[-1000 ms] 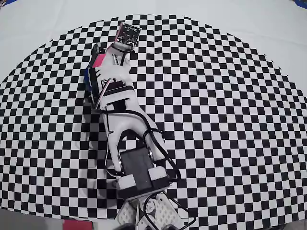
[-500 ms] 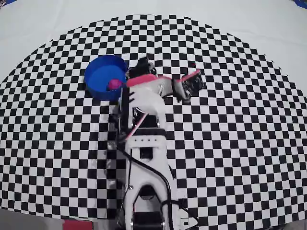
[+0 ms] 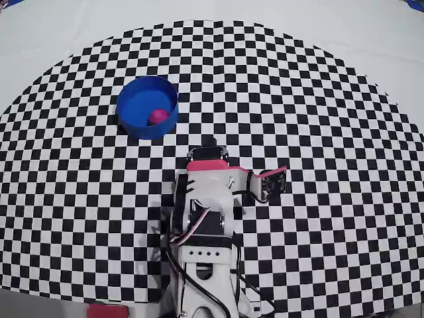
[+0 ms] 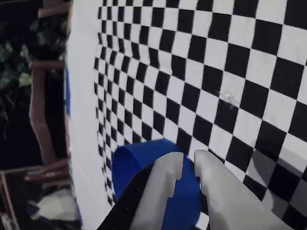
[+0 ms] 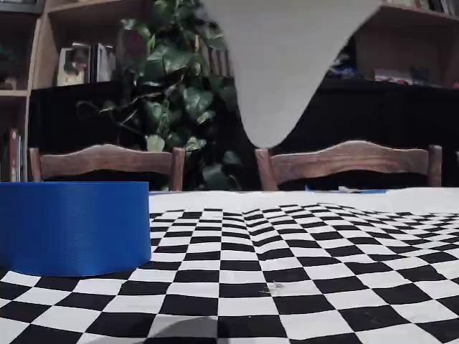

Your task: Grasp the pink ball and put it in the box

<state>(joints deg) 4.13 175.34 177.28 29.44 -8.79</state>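
The small, smooth magenta-pink ball (image 3: 157, 117) lay inside the round, bright blue, low-walled tub (image 3: 132, 110), resting on its blue floor toward the right side in the overhead view, close to the wall. Nothing else showed in the tub. In the fixed view only the tub's outer wall (image 5: 75, 227) appeared, at the left, and the ball was hidden behind it.

The tub stood on a black-and-white checkered cloth (image 3: 318, 119) with a rounded outline, spread over the pale desk (image 3: 66, 33). In the overhead view the tub sat in the upper left part of the pattern.

The white arm with pink-red trim (image 3: 207, 199) stood folded at the lower middle of the overhead view, well apart from the tub. In the wrist view the gripper (image 4: 188, 167) pointed toward the tub (image 4: 139, 155), its grey jaws empty and nearly together, with only a narrow gap between the tips.

Beyond the desk, the fixed view showed two wooden chair backs (image 5: 107, 161), a leafy green plant (image 5: 179, 93) and dark shelves with books (image 5: 79, 64). A pale grey blurred shape (image 5: 283, 64) hung from the top edge of that view.
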